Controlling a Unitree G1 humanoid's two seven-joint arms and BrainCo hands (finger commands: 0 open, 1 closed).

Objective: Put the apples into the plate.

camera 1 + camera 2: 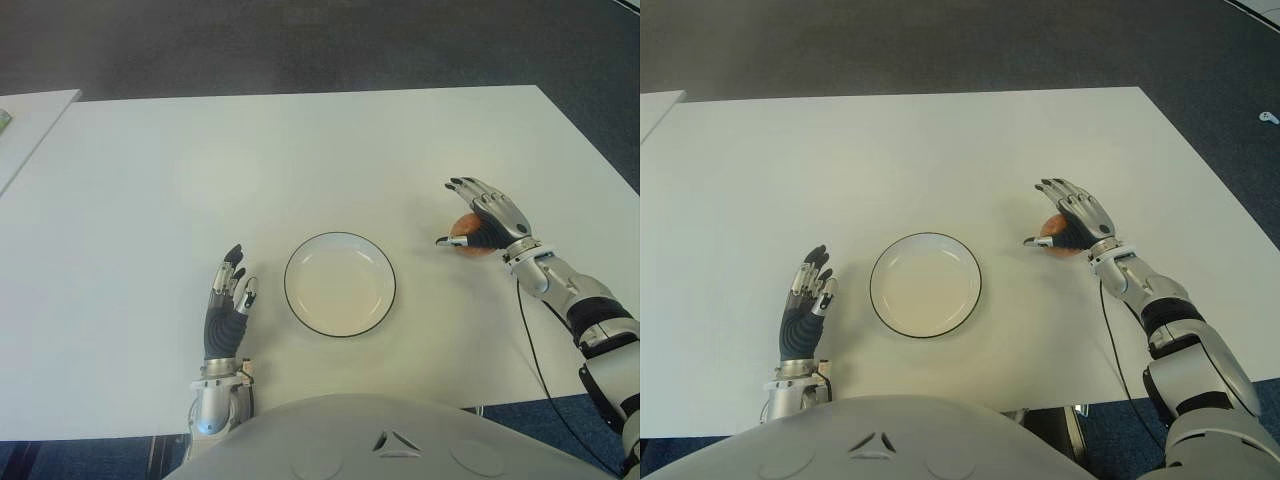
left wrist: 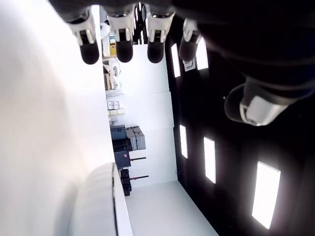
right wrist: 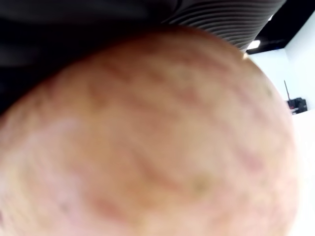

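Grasping step underway: right hand (image 1: 483,222) fingers still open beside apple (image 1: 468,233) on table (image 1: 300,150), right of empty plate (image 1: 340,284). Left hand (image 1: 227,305) idling beside plate, fingers extended, holding nothing. Next: firm closure, lifting plateward.

apple (image 1: 468,236): 1 | plate (image 1: 340,241): 1 | table (image 1: 300,160): 1

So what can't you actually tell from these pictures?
- Apple: mostly covered by the right hand in both eye views; the right wrist view shows only blurred skin, no fingers, so the grasp is unclear.
- Right arm: cut off by the eye views' edge.
- Plate: absent from the right wrist view, only partly visible in the left.
- Left hand: the left wrist view shows only its fingertips.
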